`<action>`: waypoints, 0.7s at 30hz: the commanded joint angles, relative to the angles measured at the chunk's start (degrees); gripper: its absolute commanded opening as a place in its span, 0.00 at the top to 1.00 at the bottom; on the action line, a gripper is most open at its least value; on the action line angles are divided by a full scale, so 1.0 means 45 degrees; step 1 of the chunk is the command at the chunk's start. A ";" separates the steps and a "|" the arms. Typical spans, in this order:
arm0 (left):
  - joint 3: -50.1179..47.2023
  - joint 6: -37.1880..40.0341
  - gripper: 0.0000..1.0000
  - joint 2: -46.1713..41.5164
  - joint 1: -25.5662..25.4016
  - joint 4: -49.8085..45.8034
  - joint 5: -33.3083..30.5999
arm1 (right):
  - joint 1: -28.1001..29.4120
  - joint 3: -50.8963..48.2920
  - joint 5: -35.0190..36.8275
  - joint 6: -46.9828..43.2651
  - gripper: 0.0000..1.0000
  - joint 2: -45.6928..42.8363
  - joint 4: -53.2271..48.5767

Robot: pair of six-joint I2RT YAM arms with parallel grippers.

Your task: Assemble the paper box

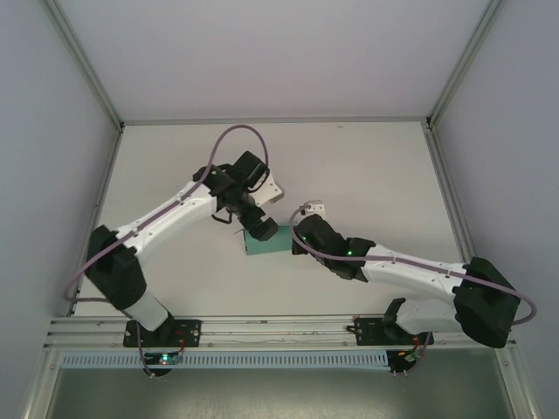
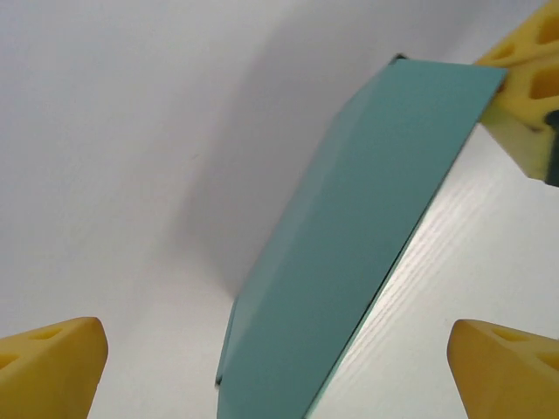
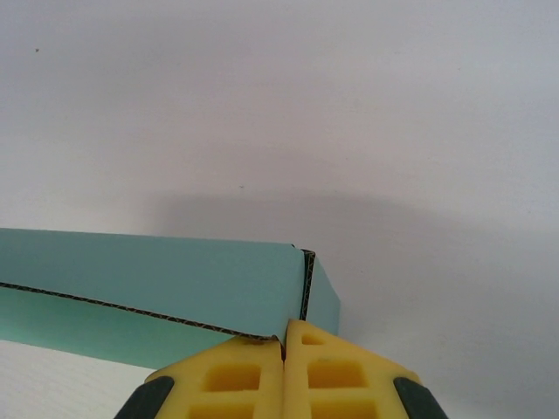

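No words, numbers, brand marks or signs legible anywhere in the room, teal card of the paper box plain, unprinted.

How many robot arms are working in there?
2. The left arm reaches in from the near left, left claw open over the box. The right arm comes from the near right, right claw pinching the box's edge.
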 commanded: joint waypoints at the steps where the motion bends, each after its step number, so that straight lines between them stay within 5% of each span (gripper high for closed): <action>1: -0.1278 -0.3192 0.00 -0.1068 -0.0247 0.0113 -0.2459 | 0.0122 0.0213 -0.0338 0.0467 1.00 0.0817 -0.1856; 3: -0.2161 -0.4132 0.00 -0.1829 -0.0328 0.0189 -0.2950 | 0.0005 0.0565 -0.0571 0.0424 1.00 0.1016 -0.2163; 9: -0.3865 -0.4842 0.21 -0.3631 -0.0371 0.1091 -0.3239 | -0.0176 0.1480 -0.1079 0.0005 1.00 0.1415 -0.3079; 21: -0.3456 -0.4451 0.58 -0.2518 -0.0080 0.1541 -0.3297 | -0.0287 0.1938 -0.1495 -0.0337 1.00 0.1859 -0.3328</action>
